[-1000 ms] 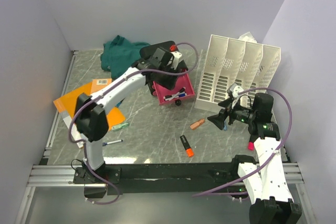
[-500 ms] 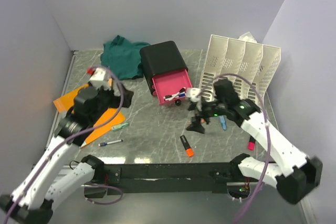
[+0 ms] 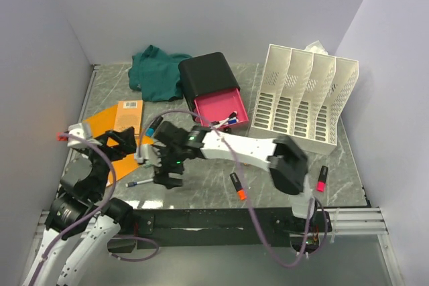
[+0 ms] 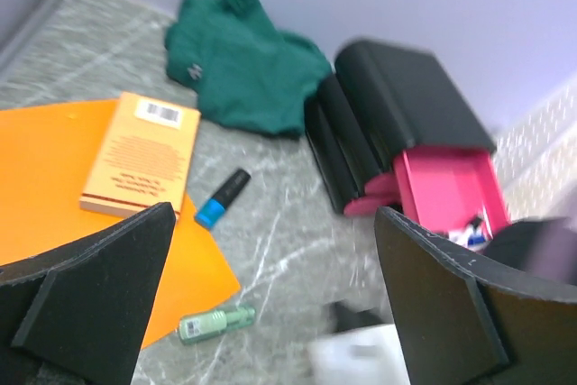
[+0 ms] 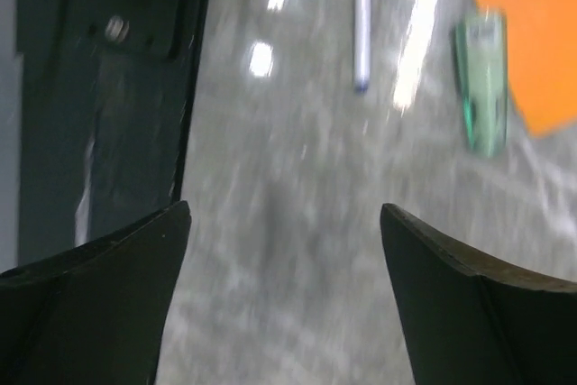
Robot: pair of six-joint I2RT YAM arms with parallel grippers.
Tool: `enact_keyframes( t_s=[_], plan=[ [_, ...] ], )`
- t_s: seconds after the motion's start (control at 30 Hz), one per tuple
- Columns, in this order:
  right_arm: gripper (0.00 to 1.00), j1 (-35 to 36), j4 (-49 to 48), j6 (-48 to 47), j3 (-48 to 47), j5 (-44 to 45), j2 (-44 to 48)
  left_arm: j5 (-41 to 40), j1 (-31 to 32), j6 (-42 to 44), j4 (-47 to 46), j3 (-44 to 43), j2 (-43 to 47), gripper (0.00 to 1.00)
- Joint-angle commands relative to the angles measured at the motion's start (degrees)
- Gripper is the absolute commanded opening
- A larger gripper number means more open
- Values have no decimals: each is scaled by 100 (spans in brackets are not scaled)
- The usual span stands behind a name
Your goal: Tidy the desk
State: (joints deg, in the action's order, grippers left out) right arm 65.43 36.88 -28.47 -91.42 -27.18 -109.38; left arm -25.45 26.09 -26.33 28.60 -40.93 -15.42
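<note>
Bright, motion-blurred; glare streaks on desk point(image 5: 297, 223)

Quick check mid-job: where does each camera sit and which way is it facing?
Top external: above and behind the bases, looking down on the desk; both arms show.
Left wrist: high at the desk's left, facing the back wall past the orange book and drawer box; left gripper fingers frame it.
Right wrist: pointing down at the desk by the front rail; right gripper fingers at bottom.
Shared: both wrist views show the green tube.
</note>
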Motion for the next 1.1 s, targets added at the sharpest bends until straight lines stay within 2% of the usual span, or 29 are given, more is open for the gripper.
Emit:
enact_keyframes(
  t_s=[0.0,0.23,0.47,0.67,0.77,0.8,0.87,0.9,1.0,1.07],
  plan=[
    [91,224,-138,429,-1157,345,-950,-749,-16,-232,-13,41,389,100],
    [82,427,-120,772,-2353,538,-2016,-891,-16,-320,23,50,707,99],
    [80,462,-199,905,-2688,758,-2657,-891,-16,-364,58,50,812,100],
    [70,488,-252,861,-2662,863,-2878,-988,-16,-408,93,50,927,99],
    [61,532,-269,799,-2592,1012,-2922,-1014,-16,-417,102,50,971,100],
    [54,532,-287,790,-2522,1048,-2931,-1023,-16,-417,102,50,962,99],
    [48,550,-313,755,-2434,1135,-2913,-1023,-16,-426,111,41,962,99],
    [40,567,-331,729,-2338,1258,-2905,-1014,-16,-417,102,50,962,99],
    [29,620,-436,632,-2048,1504,-2808,-1023,-16,-426,119,50,944,99],
    [25,655,-480,492,-1872,1794,-2686,-1041,-16,-443,137,41,953,99]
  ],
)
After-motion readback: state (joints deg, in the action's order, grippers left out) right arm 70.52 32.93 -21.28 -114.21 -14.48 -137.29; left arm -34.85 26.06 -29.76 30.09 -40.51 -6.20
